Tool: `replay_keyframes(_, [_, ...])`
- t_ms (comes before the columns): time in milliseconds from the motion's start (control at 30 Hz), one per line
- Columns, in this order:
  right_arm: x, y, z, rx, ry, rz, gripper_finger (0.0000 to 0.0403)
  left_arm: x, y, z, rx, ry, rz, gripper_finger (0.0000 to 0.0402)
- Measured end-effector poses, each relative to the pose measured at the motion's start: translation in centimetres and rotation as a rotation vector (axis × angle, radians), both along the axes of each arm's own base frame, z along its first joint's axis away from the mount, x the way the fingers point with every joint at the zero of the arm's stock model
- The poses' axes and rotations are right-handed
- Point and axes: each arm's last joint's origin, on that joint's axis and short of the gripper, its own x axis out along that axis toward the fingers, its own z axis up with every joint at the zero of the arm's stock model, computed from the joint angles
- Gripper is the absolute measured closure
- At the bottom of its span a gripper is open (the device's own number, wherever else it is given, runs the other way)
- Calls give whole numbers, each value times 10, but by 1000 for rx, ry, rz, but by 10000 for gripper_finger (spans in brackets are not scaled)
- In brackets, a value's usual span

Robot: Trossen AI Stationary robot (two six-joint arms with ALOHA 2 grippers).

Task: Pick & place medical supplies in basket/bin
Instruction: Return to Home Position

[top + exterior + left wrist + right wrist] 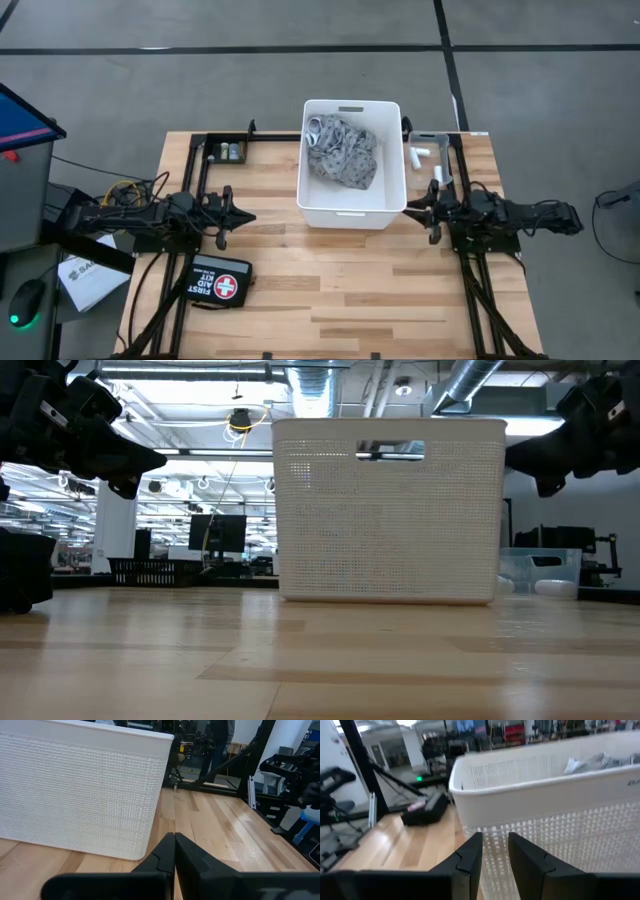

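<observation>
Left gripper (pixel 174 840): fingers pressed together, nothing held. The white tub (pixel 352 215) sits just ahead of the tips and a little to one side.

Right gripper (pixel 495 840): fingers a narrow gap apart, empty. The tub wall is close in front of them.

Grey cloth (pixel 343 153) lies crumpled inside the tub, beyond both sets of fingers. Likely soft, light and floppy; pinch a raised fold.

Gauze rolls (pixel 419 156) lie in the clear bin (pixel 428 136), off to the side of the right fingers. Probably light, squashy and prone to roll; grip across the middle.

Black pouch (pixel 220 283) is off to the side of the left fingers.
</observation>
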Motion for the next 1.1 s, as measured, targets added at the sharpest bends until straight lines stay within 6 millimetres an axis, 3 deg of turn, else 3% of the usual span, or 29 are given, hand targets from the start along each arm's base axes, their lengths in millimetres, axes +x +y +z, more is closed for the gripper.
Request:
replay_keyframes(133, [4,1,-3,1,-83,22,312,0,0,0,0,0,0,401])
replay_keyframes(1100, [6,2,-7,5,-49,72,312,0,0,0,0,-1,0,401])
